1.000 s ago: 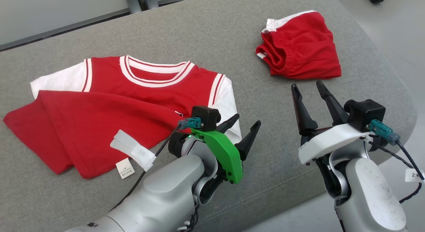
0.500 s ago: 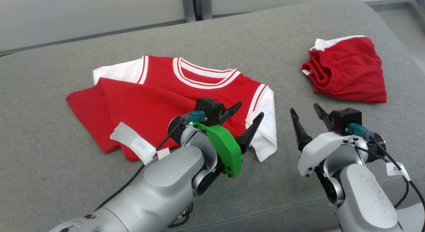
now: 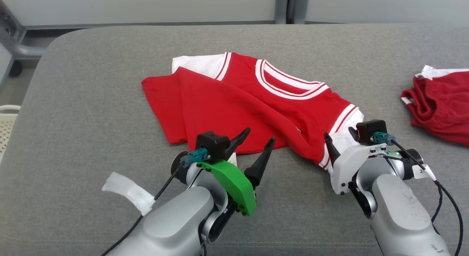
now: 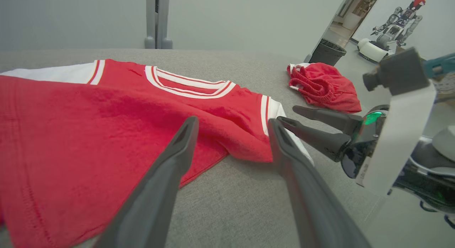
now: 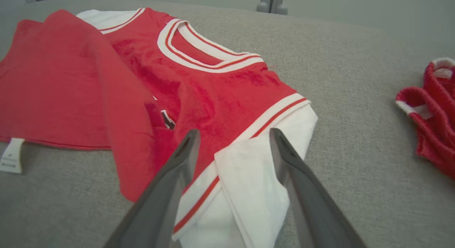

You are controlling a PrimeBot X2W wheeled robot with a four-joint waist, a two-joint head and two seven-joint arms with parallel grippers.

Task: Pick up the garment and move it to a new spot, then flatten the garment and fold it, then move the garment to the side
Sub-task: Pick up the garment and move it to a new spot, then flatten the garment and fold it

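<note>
Head view has been swung left; the red shirt [image 3: 238, 102] is now centred on the grey cushion [image 3: 91, 102]. Left end effector [image 3: 260, 134] and right end effector [image 3: 338, 133], both spread wide and empty, have been brought to its near edge. Pickup is judged pending.

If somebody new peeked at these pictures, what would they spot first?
The bright red shirt with its striped collar, lying partly folded in the middle of the grey cushion. Next come the two open, dark-fingered grippers at its near edge: the left gripper, on a green bracket, and the right gripper, over a white sleeve. A bunched pair of red shorts sits off to the right.
</note>
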